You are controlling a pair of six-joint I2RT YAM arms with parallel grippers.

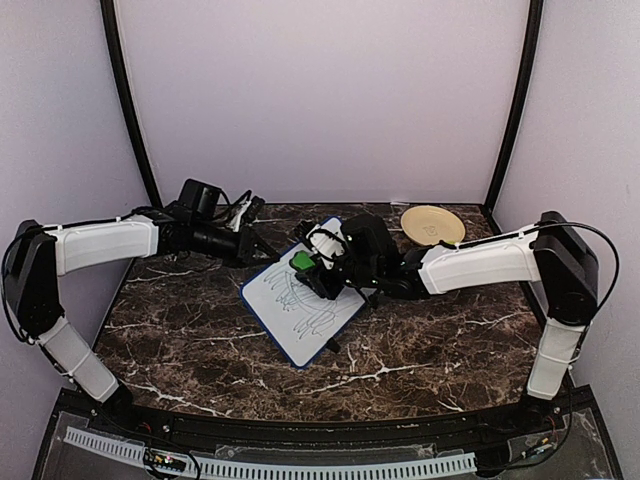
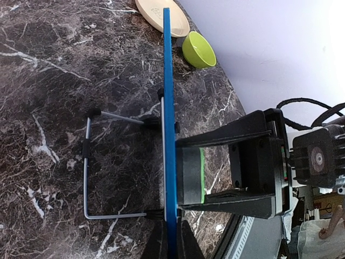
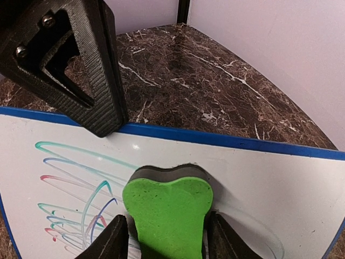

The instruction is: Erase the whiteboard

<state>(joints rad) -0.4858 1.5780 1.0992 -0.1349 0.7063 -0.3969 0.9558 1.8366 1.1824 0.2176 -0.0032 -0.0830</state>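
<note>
The whiteboard (image 1: 300,305) leans tilted on a wire stand (image 2: 86,178) in the middle of the table. Its blue rim shows edge-on in the left wrist view (image 2: 170,108). Coloured scribbles (image 3: 75,199) cover its lower part; some lines run up to the eraser. My left gripper (image 1: 262,252) is shut on the board's top rim, seen in its own view (image 2: 171,243); one of its fingers (image 3: 91,81) shows in the right wrist view. My right gripper (image 1: 308,268) is half open around the green bone-shaped eraser (image 3: 168,213) whose dark felt side is against the board (image 3: 269,178).
A yellow plate (image 1: 432,224) lies at the back right of the marble table, also in the left wrist view (image 2: 161,16). A small green bowl (image 2: 198,49) stands beside it. Purple walls close the back and sides.
</note>
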